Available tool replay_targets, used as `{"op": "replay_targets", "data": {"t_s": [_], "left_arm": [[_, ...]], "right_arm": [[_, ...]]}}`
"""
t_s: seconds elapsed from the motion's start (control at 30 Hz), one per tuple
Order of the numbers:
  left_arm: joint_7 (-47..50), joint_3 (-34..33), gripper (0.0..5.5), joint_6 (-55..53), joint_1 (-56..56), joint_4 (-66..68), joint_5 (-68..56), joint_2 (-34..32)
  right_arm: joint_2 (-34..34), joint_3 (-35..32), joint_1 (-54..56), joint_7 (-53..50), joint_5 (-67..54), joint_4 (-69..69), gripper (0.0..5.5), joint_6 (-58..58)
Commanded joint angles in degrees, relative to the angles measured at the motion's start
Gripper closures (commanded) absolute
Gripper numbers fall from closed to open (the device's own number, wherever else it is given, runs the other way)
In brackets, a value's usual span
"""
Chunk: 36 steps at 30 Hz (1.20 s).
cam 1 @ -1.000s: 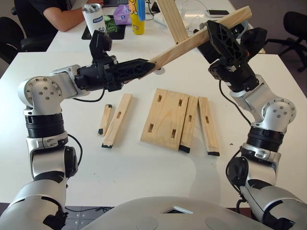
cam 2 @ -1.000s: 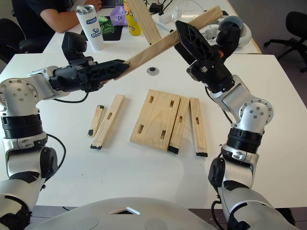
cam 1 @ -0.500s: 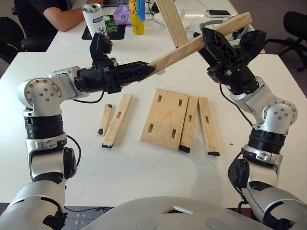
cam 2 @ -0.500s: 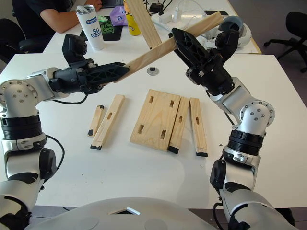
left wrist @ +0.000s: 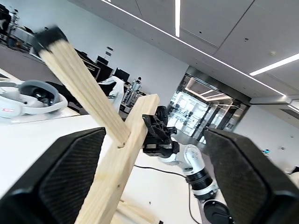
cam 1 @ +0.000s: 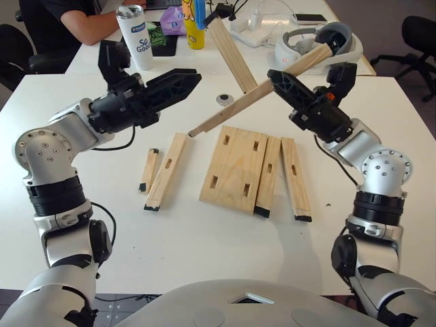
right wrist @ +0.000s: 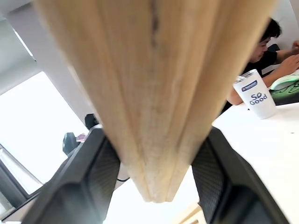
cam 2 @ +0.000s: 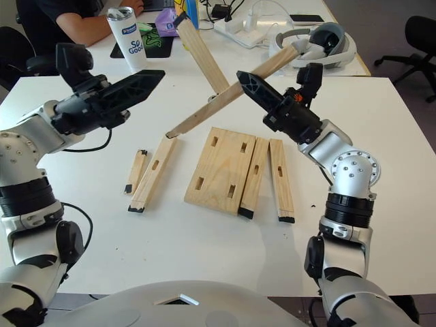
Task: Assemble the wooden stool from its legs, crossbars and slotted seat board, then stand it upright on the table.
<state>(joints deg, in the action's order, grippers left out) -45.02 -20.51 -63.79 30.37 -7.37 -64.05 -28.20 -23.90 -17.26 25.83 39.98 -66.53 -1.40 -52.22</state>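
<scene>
Over the far half of the surface [cam 1: 204, 238], I see both arms raised and bent at the elbow, forearms angled in toward each other. The right pincer [cam 1: 283, 87] is clamped on a long leg [cam 1: 225, 116], gripping it past its middle. That leg slopes from high near the far right corner down toward the middle of the surface. A second piece [cam 1: 231, 51] crosses it and rises toward the far edge. In the left wrist view the two look joined at a notch. The leg's low end hangs close to the far end of a slotted bar [cam 1: 167, 170]; I cannot tell whether they touch.

The left pincer [cam 1: 187, 83] hangs above the far left part of the surface with its jaws spread wide, holding nothing. Its pads [left wrist: 70, 177] stand apart from the crossed wood.

The seat board [cam 1: 235, 167] lies flat mid-surface. Two more legs [cam 1: 269, 174] [cam 1: 296, 177] lie along its right side, the nearer one touching it. Left of it are the slotted bar and, just beside that, a short crossbar [cam 1: 148, 169].
</scene>
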Motion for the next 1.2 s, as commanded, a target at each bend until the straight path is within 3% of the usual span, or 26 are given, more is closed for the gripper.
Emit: {"op": "replay_targets", "data": {"t_s": [0.03,0.2,0.33,0.6,1.2], "left_arm": [[-0.8,4.9,1.64,5.0,-10.9,-6.0,9.4,-6.2],[-2.4,12.9,1.64,12.3,-20.0,-9.8,18.0,-6.9],[-1.1,13.8,1.64,14.3,-21.9,-10.7,19.1,-5.4],[-1.7,14.8,1.64,15.5,-20.0,-8.9,19.8,-5.7],[-1.3,13.8,1.64,15.6,-19.5,-7.2,18.6,-4.7]], "right_arm": [[-9.3,-2.3,-2.9,6.9,-0.4,-1.9,3.42,-3.9],[-17.9,-2.0,-6.0,15.3,0.2,-4.3,3.42,-7.1],[-20.5,0.7,-7.9,19.2,3.1,-6.8,3.42,-6.4],[-17.6,1.6,-13.9,19.1,11.5,-8.5,3.42,3.6],[-20.4,2.4,-12.9,22.8,14.6,-6.9,3.42,5.1]]}}
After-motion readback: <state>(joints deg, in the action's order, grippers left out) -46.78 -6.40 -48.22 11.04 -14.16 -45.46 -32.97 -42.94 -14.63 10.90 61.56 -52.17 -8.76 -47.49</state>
